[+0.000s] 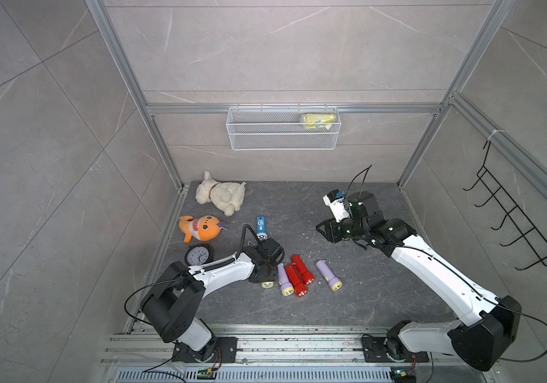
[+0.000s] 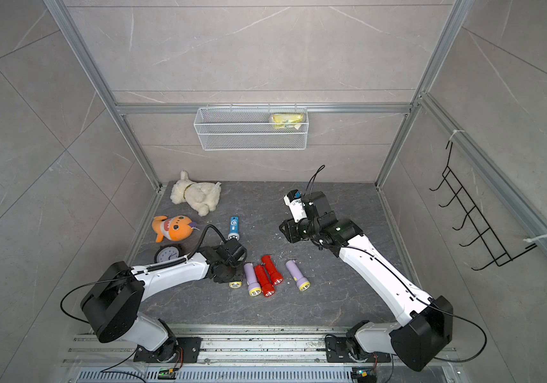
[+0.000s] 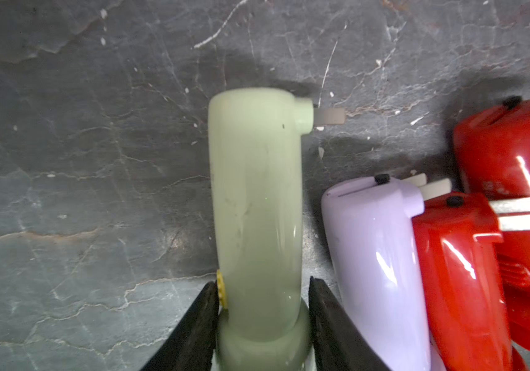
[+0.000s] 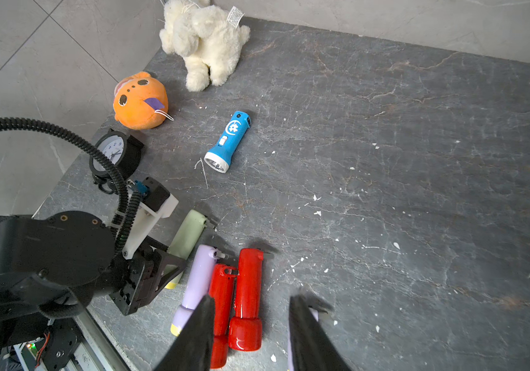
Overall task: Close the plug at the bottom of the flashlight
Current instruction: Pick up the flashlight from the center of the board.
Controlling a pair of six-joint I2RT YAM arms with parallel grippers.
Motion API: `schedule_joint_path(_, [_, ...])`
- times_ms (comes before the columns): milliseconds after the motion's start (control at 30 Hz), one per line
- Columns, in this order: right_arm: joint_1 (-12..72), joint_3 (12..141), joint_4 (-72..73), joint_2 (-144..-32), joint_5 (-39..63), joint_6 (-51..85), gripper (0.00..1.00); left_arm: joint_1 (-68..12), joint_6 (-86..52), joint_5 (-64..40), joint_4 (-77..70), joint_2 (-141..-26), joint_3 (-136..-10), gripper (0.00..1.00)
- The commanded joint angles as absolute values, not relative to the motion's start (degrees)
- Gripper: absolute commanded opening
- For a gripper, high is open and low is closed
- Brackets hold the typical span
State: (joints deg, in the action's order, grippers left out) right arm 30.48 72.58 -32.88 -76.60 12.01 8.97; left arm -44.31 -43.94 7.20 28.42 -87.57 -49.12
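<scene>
**Left tool closing at the head end of the green flashlight, plug sticking out**

My left tool (image 3: 263,282) is down on the tabletop (image 1: 365,285), closing around the pale green flashlight (image 3: 254,192) right where the barrel meets the wider head collar. One finger (image 3: 202,321) presses on the little yellow switch (image 3: 221,290). The opposite finger sits against the collar, with a sliver of a gap between it and the barrel.

From my fingers the barrel runs off toward 12 o'clock. At its tail is the plug (image 3: 329,115), with pale prongs folded out sideways toward 3 o'clock. It sits at the far end of the barrel from the tool, and nothing is touching it.

In both top views my wrist covers nearly all of that flashlight. Only its yellowish lens end (image 1: 267,284) peeps out at 6 o'clock of the tool.

Just beside it at 3 o'clock lies a lilac flashlight (image 1: 284,280), then a red flashlight (image 1: 295,282) and a second red flashlight (image 1: 303,270). They are packed side by side with their heads toward 6 o'clock. The lilac one and the nearer red one show their prongs out as well. Another lilac flashlight (image 1: 328,275) lies a little apart, further toward 3 o'clock. A blue flashlight (image 1: 261,227) lies near the tool at 12 o'clock.

My right tool (image 4: 251,300) hangs above the tabletop with its fingers apart and nothing between them. It is well apart from the green flashlight, out around 2 o'clock from it.
</scene>
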Motion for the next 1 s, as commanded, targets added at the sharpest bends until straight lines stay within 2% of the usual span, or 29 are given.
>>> schedule_joint_path(0, [30.76, 71.63, -31.12, -77.68, 13.27, 8.91, 0.41, -44.23, -38.93, 7.76, 27.97, -84.61, -45.67, 0.48])
schedule_joint_path(100, [30.75, 71.21, -30.63, -77.66, 13.91, 9.22, 0.41, -42.81, -35.5, 9.43, 26.84, -82.69, -43.7, 0.48])
schedule_joint_path(133, [30.76, 71.08, -30.59, -77.59, 13.94, 9.23, 0.41, -42.08, -34.68, 9.13, 26.12, -82.17, -43.15, 0.51])
schedule_joint_path(200, [30.76, 70.93, -30.65, -77.26, 13.92, 9.27, 0.41, -40.05, -33.7, 8.46, 24.91, -81.33, -42.16, 0.7])
schedule_joint_path(233, [30.75, 70.84, -30.67, -77.09, 13.89, 9.19, 0.41, -39.23, -33.22, 8.1, 24.4, -81.21, -41.87, 0.77])
schedule_joint_path(300, [30.76, 70.56, -30.84, -76.56, 13.65, 9.1, 0.42, -37.79, -32.35, 7.68, 23.48, -81.43, -41.7, 0.83])
schedule_joint_path(367, [30.76, 70.42, -31.09, -76.25, 13.36, 8.99, 0.42, -37.28, -30.79, 6.85, 22.54, -82.24, -41.87, 0.84])
schedule_joint_path(467, [30.76, 70.09, -31.38, -76.19, 12.99, 8.8, 0.42, -36.79, -29.15, 5.3, 22.21, -84.5, -42.97, 0.72])
schedule_joint_path(600, [30.75, 69.71, -31.2, -76.13, 12.61, 8.71, 0.41, -36.4, -27.34, 1.39, 19.43, -86.04, -42.69, 0.77])
schedule_joint_path(700, [30.76, 69.78, -31.12, -76.21, 12.45, 8.62, 0.42, -35.87, -26.45, -0.64, 18.33, -85.64, -41.73, 0.75])
schedule_joint_path(733, [30.81, 69.97, -31.08, -76.3, 12.34, 8.63, 0.42, -35.81, -25.82, -1.42, 17.91, -85.16, -41.26, 0.71])
schedule_joint_path(800, [30.76, 70.18, -30.99, -76.46, 12.28, 8.59, 0.42, -35.69, -24.48, -2.31, 17.26, -83.48, -40.08, 0.55])
schedule_joint_path(867, [30.76, 70.4, -30.69, -76.59, 12.43, 8.68, 0.42, -35.6, -23.77, -1.96, 17.44, -81.0, -39.27, 0.51])
schedule_joint_path(900, [30.74, 70.48, -30.44, -76.66, 12.59, 8.7, 0.42, -35.51, -23.16, -1.81, 17.64, -79.35, -38.79, 0.42])
schedule_joint_path(967, [30.76, 70.74, -30.24, -76.88, 12.61, 8.79, 0.42, -35.27, -22.4, -0.85, 18.23, -76.2, -38.33, 0.34])
